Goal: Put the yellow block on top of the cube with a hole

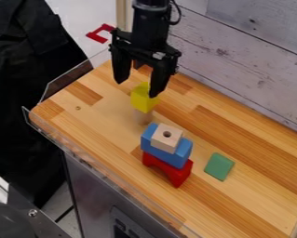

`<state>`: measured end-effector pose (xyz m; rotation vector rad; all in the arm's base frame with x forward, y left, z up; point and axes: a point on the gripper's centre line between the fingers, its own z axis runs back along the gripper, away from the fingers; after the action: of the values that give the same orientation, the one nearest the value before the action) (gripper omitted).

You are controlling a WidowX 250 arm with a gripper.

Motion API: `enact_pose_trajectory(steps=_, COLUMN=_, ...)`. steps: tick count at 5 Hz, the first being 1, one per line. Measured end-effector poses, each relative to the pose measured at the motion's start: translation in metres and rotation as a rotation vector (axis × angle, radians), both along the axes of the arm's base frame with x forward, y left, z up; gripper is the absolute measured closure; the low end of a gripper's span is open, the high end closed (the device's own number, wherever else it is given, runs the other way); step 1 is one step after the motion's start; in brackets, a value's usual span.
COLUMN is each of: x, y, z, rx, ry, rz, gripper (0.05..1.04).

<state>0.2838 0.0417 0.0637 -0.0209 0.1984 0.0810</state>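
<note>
The black gripper (136,89) hangs over the back left of the wooden table, its two fingers spread open. The yellow block (144,97) stands on a light wooden piece (143,117), just below the fingertips; the right finger overlaps its upper right edge in the view. Closer to the front, the wooden cube with a hole (167,137) rests on a blue block (166,154), which sits on a red arch-shaped block (168,170). The hole faces up.
A green block (219,166) lies on the table (256,186) to the right of the stack. A clear raised edge runs along the table's left and front side, and a whitish plank wall (244,56) stands behind.
</note>
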Motion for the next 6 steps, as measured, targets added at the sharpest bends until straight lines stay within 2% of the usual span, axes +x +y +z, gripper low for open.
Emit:
enact_pose_trajectory(steps=2, x=0.001, y=0.000, z=-0.007, rx=-0.007, ry=0.032, rz=0.028, gripper=0.084)
enact_pose_trajectory(steps=3, x=0.001, y=-0.001, z=-0.008, rx=-0.012, ry=0.029, rz=0.038, gripper=0.084)
enact_pose_trajectory(steps=4, x=0.000, y=-0.002, z=-0.017, rx=-0.019, ry=0.053, rz=0.047, gripper=0.129)
enact_pose_trajectory(steps=5, x=-0.001, y=-0.004, z=-0.021, rx=-0.047, ry=0.038, rz=0.071, gripper=0.402)
enact_pose_trajectory(steps=6, x=-0.001, y=-0.003, z=-0.023, rx=-0.066, ry=0.030, rz=0.090, gripper=0.567)
